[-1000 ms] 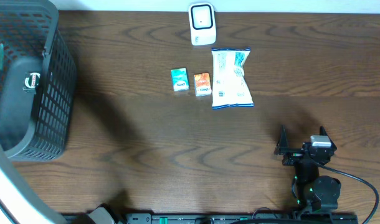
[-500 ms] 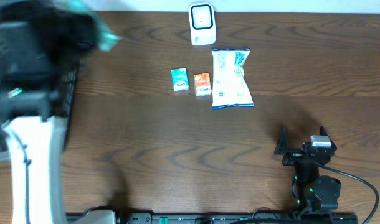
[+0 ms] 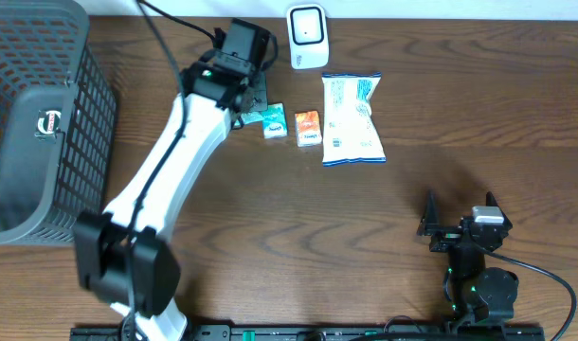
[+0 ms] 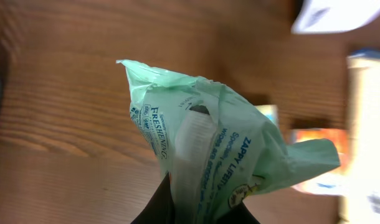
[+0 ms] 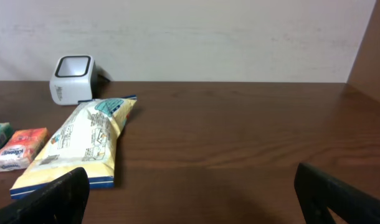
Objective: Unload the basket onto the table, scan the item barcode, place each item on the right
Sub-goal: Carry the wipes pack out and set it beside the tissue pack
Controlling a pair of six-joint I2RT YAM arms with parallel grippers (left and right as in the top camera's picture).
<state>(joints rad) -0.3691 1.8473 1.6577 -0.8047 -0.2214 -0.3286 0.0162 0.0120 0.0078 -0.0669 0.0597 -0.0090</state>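
My left gripper is shut on a light green crinkled packet with printed text, held above the wood table. Seen from overhead, the left gripper hangs at the back middle, just left of the white scanner. The scanner shows blurred at the top right of the left wrist view. No barcode shows on the packet's visible side. My right gripper rests open at the front right with nothing between its fingers.
A teal packet, an orange packet and a white-and-blue bag lie below the scanner. A dark mesh basket stands at the far left. The left arm stretches diagonally from the front left.
The left arm has swung from over the basket to the back middle beside the scanner, carrying the green packet. The right arm has not moved.
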